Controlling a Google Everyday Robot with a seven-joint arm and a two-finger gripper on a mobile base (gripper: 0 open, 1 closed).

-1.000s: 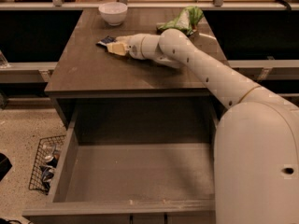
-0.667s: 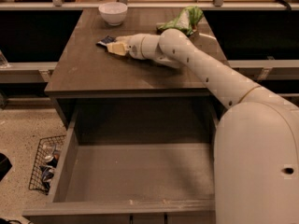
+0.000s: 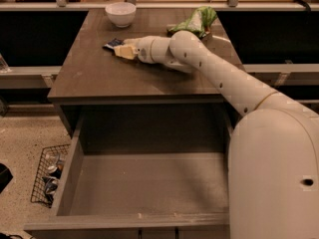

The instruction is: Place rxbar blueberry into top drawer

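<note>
The rxbar blueberry (image 3: 112,44), a small dark bar, lies flat on the grey-brown table top (image 3: 89,76) at its far middle-left. My gripper (image 3: 123,49) reaches across the table from the right, with its pale fingers right at the bar and covering its right end. The top drawer (image 3: 149,183) stands pulled wide open below the table's front edge, and its floor is bare.
A white bowl (image 3: 120,13) stands at the table's far edge, behind the bar. A green-and-white chip bag (image 3: 197,21) lies at the far right, behind my arm. A black wire basket (image 3: 49,172) sits on the floor left of the drawer.
</note>
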